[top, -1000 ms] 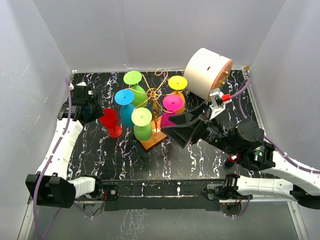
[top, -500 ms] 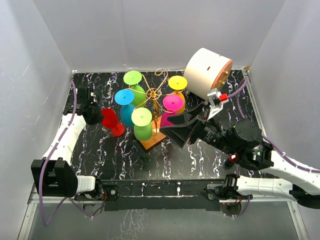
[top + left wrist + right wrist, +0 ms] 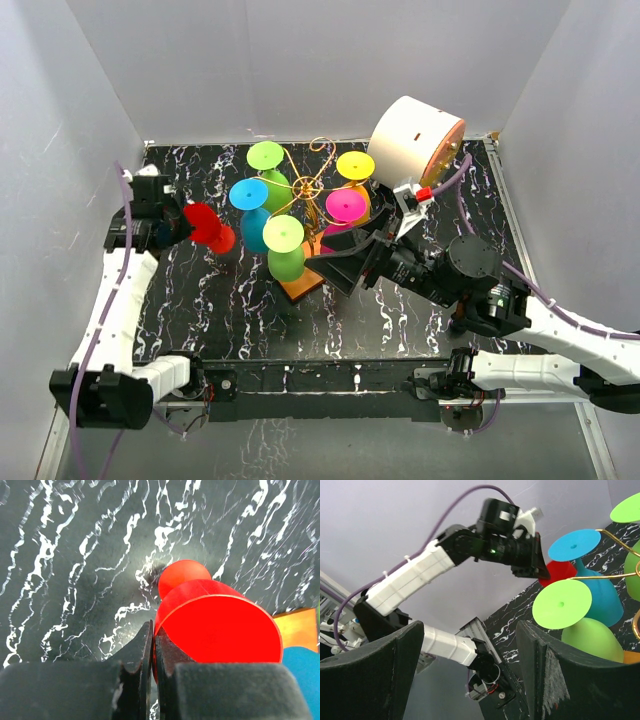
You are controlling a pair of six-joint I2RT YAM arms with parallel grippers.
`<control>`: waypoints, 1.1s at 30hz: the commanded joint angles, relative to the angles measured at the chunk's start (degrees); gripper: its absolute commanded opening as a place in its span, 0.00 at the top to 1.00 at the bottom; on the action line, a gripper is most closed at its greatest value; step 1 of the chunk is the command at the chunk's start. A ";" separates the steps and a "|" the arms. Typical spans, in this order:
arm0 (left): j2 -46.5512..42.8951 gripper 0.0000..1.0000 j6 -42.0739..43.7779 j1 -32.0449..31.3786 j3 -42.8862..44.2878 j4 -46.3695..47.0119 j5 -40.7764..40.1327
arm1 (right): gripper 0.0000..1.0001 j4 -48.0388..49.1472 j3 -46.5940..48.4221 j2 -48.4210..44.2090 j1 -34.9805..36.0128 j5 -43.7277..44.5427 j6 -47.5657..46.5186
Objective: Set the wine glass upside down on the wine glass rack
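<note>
Grasp left of the wine glass rack (image 3: 305,283).
My left gripper (image 3: 172,222) is pinched tight on the red wine glass (image 3: 205,225) rim; right gripper (image 3: 335,260) gapes empty, right of it.

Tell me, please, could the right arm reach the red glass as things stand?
Probably not: the loaded rack stands between the right claw and the red glass, whose rim the left claw pinches.

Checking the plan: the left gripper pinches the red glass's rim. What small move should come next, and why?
Probably a short lift upward. The left gripper is shut on the rim of the red wine glass, which is tilted low over the table, and the wine glass rack beside it is crowded with hanging glasses, so clearance comes first.
</note>
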 commanded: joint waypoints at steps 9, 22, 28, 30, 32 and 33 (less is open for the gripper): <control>-10.66 1.00 -1.28 0.41 16.55 -5.59 -12.96 | 0.27 6.44 4.74 3.50 0.18 0.22 0.84; -12.24 1.00 -4.26 0.42 35.25 -2.63 -13.85 | 0.27 6.64 16.87 15.50 0.18 4.65 8.02; -14.24 1.00 -6.08 0.42 35.95 1.80 -8.36 | 0.28 8.29 20.34 19.71 0.18 6.16 12.32; -14.46 1.00 -6.68 0.41 36.84 2.63 -5.88 | 0.28 8.58 21.77 21.35 0.18 6.81 13.74; -14.50 1.00 -7.15 0.42 37.84 3.25 -3.62 | 0.28 9.41 23.35 22.96 0.18 6.98 15.03; -14.55 1.00 -7.28 0.34 38.27 4.04 -2.33 | 0.28 10.02 24.16 23.77 0.18 6.57 15.34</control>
